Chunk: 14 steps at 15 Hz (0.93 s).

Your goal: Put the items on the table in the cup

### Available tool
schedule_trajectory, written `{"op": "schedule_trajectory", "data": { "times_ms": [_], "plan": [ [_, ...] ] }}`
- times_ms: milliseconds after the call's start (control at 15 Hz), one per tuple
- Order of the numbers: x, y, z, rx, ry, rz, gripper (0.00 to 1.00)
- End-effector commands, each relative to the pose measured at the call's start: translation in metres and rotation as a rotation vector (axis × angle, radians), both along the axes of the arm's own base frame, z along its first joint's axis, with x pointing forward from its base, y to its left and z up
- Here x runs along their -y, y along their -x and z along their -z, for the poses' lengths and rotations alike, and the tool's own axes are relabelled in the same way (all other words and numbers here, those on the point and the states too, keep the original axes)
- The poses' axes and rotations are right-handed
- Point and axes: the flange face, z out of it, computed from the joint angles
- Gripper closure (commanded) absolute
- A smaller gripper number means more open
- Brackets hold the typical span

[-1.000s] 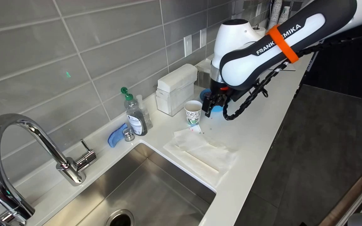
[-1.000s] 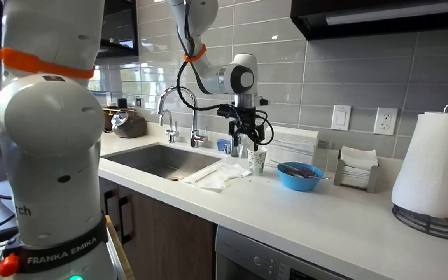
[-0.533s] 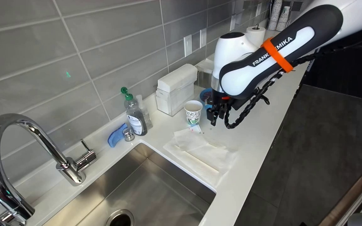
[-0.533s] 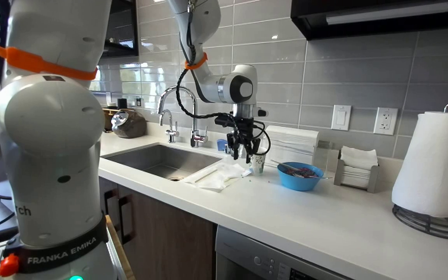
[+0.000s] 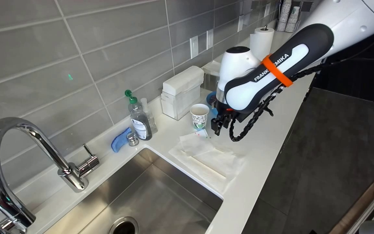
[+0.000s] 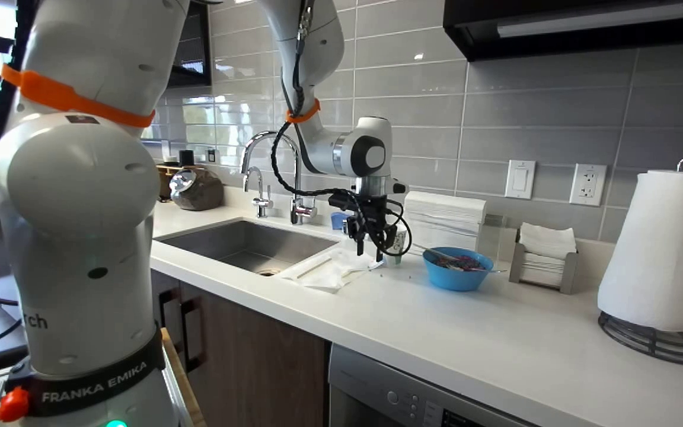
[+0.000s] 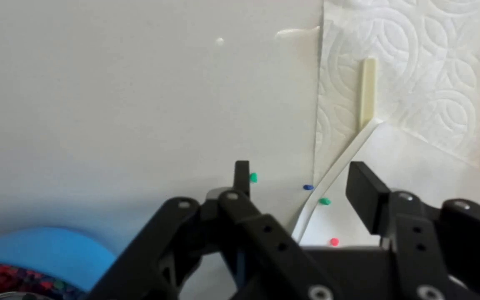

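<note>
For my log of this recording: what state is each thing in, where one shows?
Gripper: open, nothing visibly held
Cup: upright; contents unclear
Loose bits: scattered on the counter and paper
Bowl: upright, with coloured bits in it
Tap: no running water visible
Soap bottle: upright
Paper towel roll: upright
Napkins: stacked

As viewed facing the wall (image 6: 555, 112), the sink (image 6: 252, 240), inset in the countertop (image 6: 466, 338), is at the left. To its right, in sequence, are paper sheets (image 6: 335, 270), cup (image 5: 199, 117), bowl (image 6: 445, 279), napkin holder (image 6: 568, 273) and towel roll (image 6: 661, 249). The towel stack (image 6: 445, 213) stands behind the bowl. Small pieces (image 7: 325, 201) lie on the countertop and paper sheets; further pieces (image 6: 465, 263), in the bowl.
</note>
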Motion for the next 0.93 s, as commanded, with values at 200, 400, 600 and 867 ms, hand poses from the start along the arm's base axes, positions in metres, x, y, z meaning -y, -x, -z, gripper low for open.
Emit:
{"op": "schedule_trajectory", "data": {
  "times_ms": [200,400,600,867],
  "plan": [
    [0.007,-0.011,0.027,0.048,-0.002,0.019,0.57],
    [0.012,-0.015,0.034,0.071,0.007,0.019,0.61],
    [0.014,-0.02,0.04,0.081,0.008,0.021,0.6],
    [0.01,-0.024,0.045,0.077,0.008,0.019,0.65]
  ]
}}
